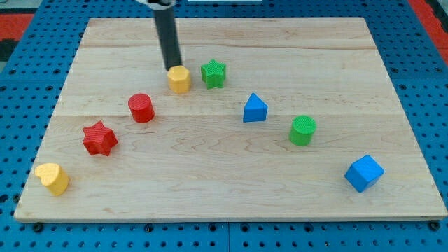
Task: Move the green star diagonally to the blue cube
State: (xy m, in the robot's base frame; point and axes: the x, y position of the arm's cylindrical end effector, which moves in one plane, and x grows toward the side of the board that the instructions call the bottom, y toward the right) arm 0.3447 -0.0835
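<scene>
The green star [213,73] lies in the upper middle of the wooden board. The blue cube [364,173] sits far off at the lower right. My tip [173,67] comes down at the top left edge of the yellow hexagon block [179,79], touching or nearly touching it. The yellow hexagon sits just left of the green star, a narrow gap between them. My tip is left of the star, with the hexagon between them.
A blue triangular block [255,108] and a green cylinder [303,130] lie between the star and the blue cube. A red cylinder [141,108], a red star [99,138] and a yellow heart-like block [53,178] run down the left side.
</scene>
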